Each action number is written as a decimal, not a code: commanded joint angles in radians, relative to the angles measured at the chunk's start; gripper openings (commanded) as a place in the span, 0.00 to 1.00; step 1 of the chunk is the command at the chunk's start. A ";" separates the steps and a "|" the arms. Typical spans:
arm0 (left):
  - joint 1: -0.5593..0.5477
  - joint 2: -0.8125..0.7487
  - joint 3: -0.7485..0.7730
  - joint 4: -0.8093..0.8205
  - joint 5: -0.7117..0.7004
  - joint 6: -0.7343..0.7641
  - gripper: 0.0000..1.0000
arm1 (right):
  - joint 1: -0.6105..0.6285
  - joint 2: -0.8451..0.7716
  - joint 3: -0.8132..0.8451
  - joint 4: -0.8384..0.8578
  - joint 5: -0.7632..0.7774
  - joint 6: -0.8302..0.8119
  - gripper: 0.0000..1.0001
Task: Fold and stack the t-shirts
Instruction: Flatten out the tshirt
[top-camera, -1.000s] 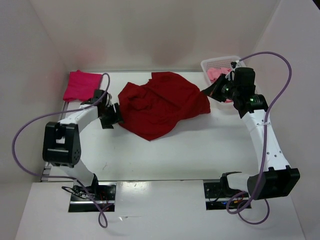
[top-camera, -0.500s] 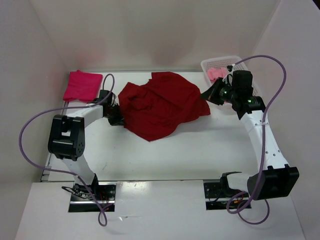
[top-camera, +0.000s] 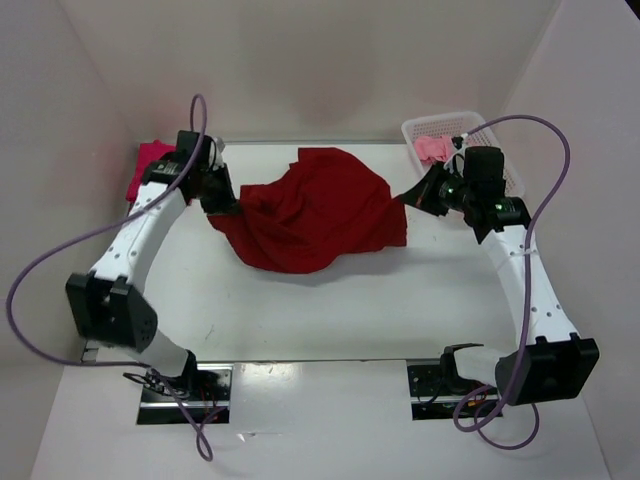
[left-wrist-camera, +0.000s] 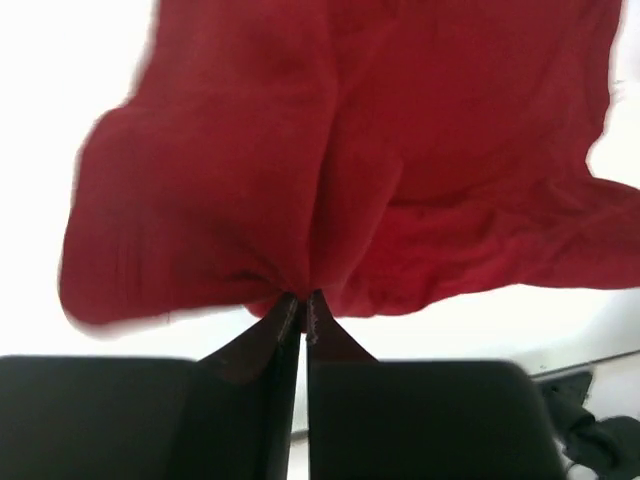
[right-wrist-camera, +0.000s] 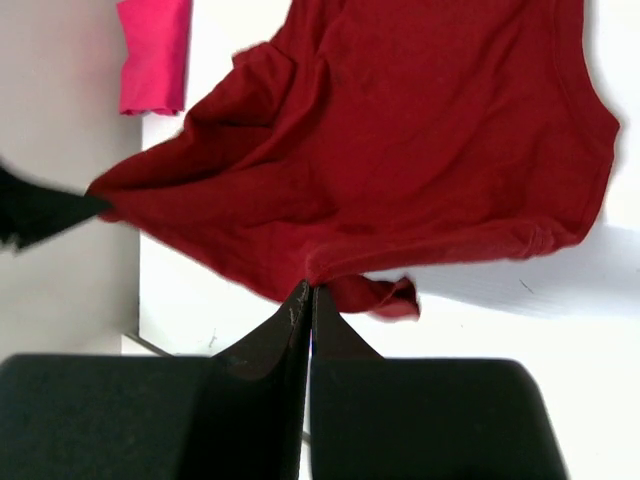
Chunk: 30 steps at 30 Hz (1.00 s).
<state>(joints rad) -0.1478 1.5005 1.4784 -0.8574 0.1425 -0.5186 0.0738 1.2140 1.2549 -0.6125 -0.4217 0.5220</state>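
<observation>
Though vague overhead, close-up shirt (left-wrist-camera: 330, 150) pinch.

We list one white plastic mesh basket (top-camera: 440, 120), open at the top, sitting at the far right corner of the table (top-camera: 330, 310) and set at a slant to its edges, close to the right wall (top-camera: 590, 150). We list the table itself as a plain white surface with a few small dark marks near its front edge. It is enclosed by a pale back wall (top-camera: 320, 70) and left wall (top-camera: 50, 150), with a white ledge (top-camera: 320, 425) along the near side.
</observation>
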 joint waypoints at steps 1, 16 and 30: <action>0.014 0.245 0.031 -0.005 -0.010 0.057 0.12 | -0.005 -0.002 -0.028 0.020 0.018 -0.030 0.00; 0.037 0.414 0.168 0.205 -0.109 0.052 0.84 | -0.005 0.022 -0.035 0.011 0.098 -0.039 0.00; 0.280 -0.102 -0.645 0.478 -0.037 -0.184 0.28 | -0.005 0.013 -0.083 0.023 0.064 -0.048 0.00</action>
<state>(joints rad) 0.1059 1.3891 0.8818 -0.5011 0.0772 -0.6044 0.0738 1.2461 1.1831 -0.6170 -0.3378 0.4976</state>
